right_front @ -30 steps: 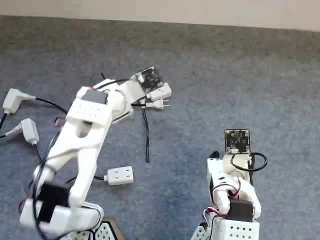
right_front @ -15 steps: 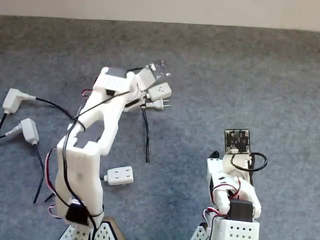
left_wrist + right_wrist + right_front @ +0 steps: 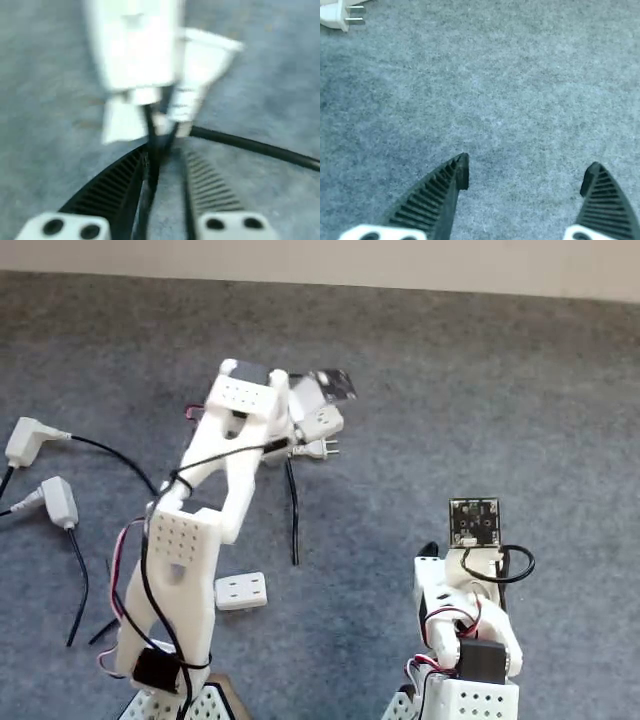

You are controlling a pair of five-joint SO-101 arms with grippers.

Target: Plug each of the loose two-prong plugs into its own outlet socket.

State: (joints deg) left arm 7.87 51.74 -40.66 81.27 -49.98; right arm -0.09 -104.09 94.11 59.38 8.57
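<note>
The left gripper (image 3: 165, 155) hangs over a white two-prong plug (image 3: 316, 448) on grey carpet (image 3: 480, 390), its black ribbed fingers (image 3: 125, 185) narrowly parted with a thin black cord (image 3: 149, 175) between them; whether they touch it is unclear; a white outlet socket (image 3: 322, 422) lies just beside that plug; 1 more white socket (image 3: 240, 590) sits near the arm's base, 2 white plugs (image 3: 22, 440) (image 3: 58, 500) well apart; the right gripper (image 3: 527, 167) is spread wide above bare carpet.
</note>
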